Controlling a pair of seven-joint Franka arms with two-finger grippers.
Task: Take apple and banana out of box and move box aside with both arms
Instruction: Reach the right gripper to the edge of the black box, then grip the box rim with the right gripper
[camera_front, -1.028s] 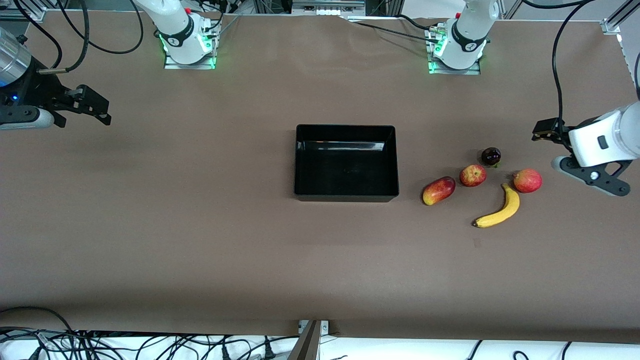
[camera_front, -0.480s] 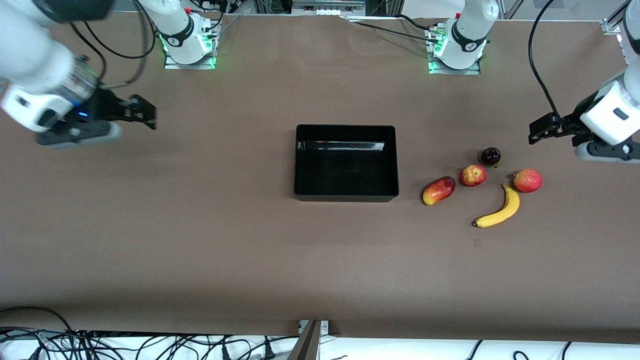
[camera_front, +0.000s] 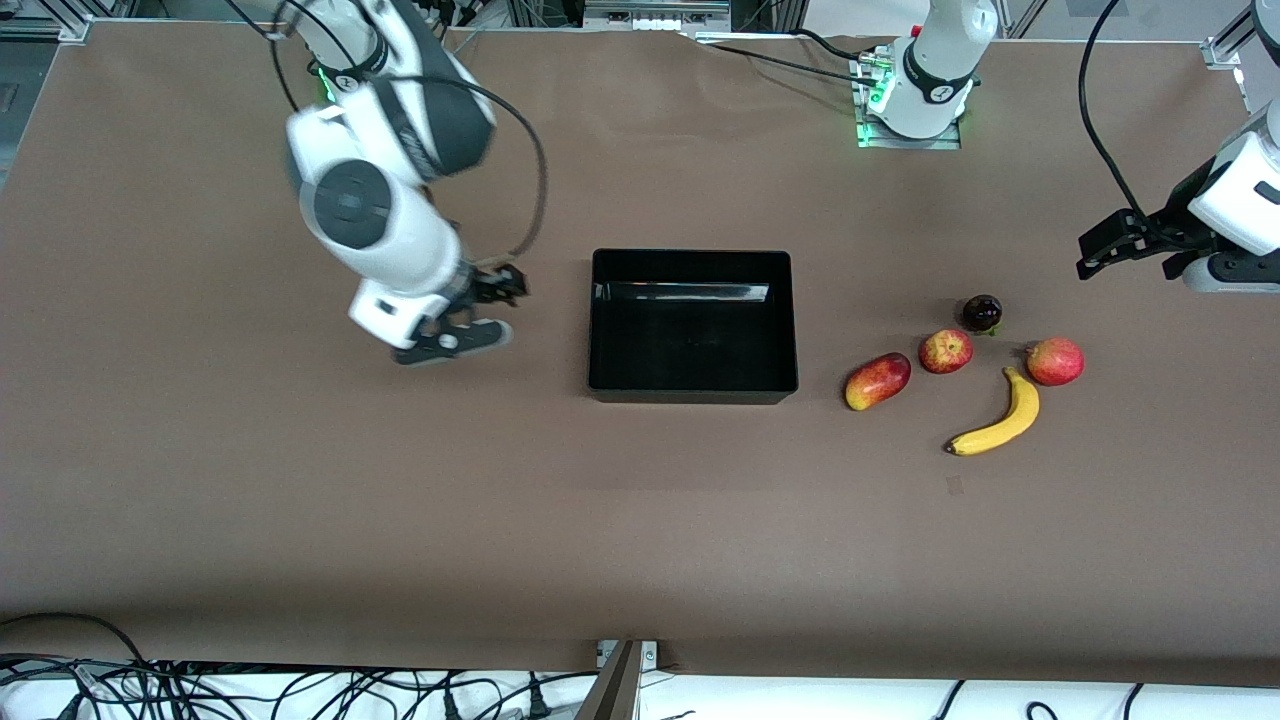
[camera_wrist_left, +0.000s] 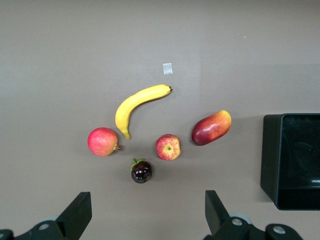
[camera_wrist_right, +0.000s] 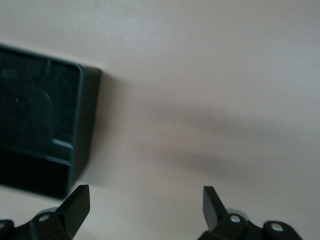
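Note:
The black box (camera_front: 692, 392) sits mid-table; it also shows in the left wrist view (camera_wrist_left: 270, 155) and the right wrist view (camera_wrist_right: 87, 120). The yellow banana (camera_front: 1000, 418) (camera_wrist_left: 137, 102) and the small red-and-yellow apple (camera_front: 945, 351) (camera_wrist_left: 168, 147) lie on the table toward the left arm's end. My right gripper (camera_front: 505, 285) (camera_wrist_right: 145, 205) is open and empty over bare table beside the box, on the side toward the right arm's end. My left gripper (camera_front: 1100, 250) (camera_wrist_left: 145, 215) is open and empty over the table beside the fruit group.
An oblong red-yellow mango-like fruit (camera_front: 877, 381) lies between the box and the apple. A dark purple round fruit (camera_front: 982, 313) and a round red fruit (camera_front: 1055, 361) lie by the banana. A small pale tape mark (camera_wrist_left: 167, 68) is on the table near the banana.
My right arm has swung in from the table's edge to the box's side. My left gripper has shifted a little toward the bases. The fruits and the box have not moved.

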